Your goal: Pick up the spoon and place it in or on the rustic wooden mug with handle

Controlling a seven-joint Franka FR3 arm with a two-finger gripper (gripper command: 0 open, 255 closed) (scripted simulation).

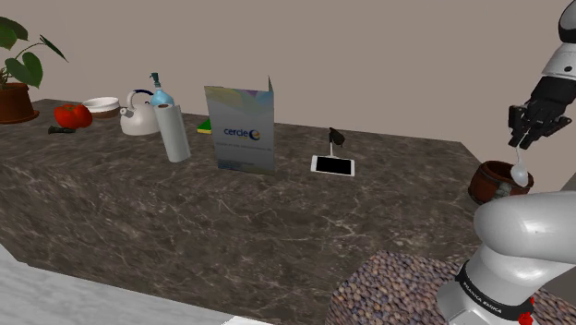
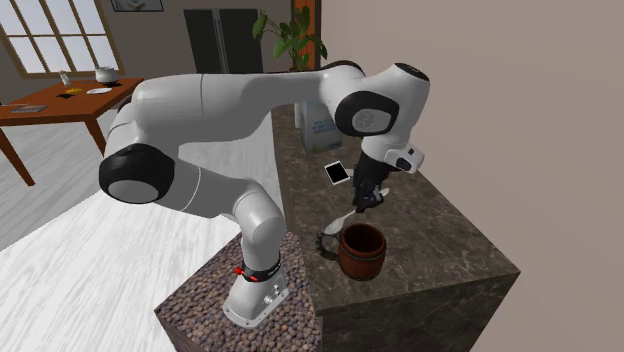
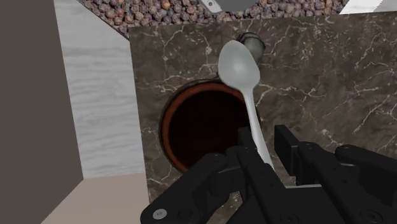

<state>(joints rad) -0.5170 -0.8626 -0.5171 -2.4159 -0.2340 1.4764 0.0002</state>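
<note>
My black gripper is shut on the handle of a pale grey spoon, which hangs bowl-down from it. Just below stands a brown wooden mug at the near right end of the dark marble counter. In the wrist view the spoon runs out from between the fingers, crossing the rim of the mug, its bowl over the counter close to the mug's handle. In the second exterior view the gripper holds the spoon slanted above the mug.
Further along the counter lie a phone, a standing printed box, a paper towel roll, a white kettle, a tomato and a potted plant. The counter's edge drops off just past the mug.
</note>
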